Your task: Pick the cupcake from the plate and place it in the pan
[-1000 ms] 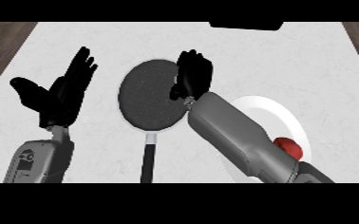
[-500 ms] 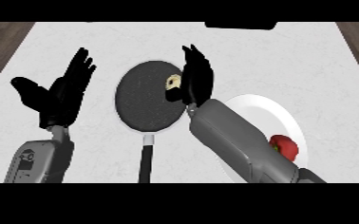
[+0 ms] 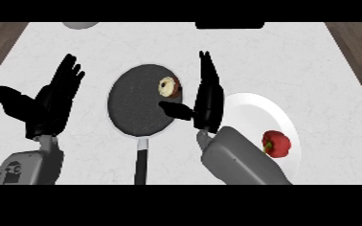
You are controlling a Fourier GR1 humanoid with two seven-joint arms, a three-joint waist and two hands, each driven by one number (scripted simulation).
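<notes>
You see the cupcake [image 3: 169,86] lying inside the pan [image 3: 138,107], close to the pan's right rim in its upper half. It rests tipped on its side: the pale round face points toward the left of the view and the dark end toward the right, so its axis runs across the pan, roughly left to right. The pan's dark handle [image 3: 141,165] points straight down toward the view's lower edge.

Your right hand [image 3: 206,103] stands just right of the cupcake, over the pan's right rim, fingers straight and pointing up the view, thumb jutting left over the pan; it is released and grasps nothing. Your left hand [image 3: 50,105] rests at the left of the view, fingers spread, also released.

On the white worktop [image 3: 283,52], the white plate [image 3: 247,107] right of the pan carries a red pepper [image 3: 276,143].
</notes>
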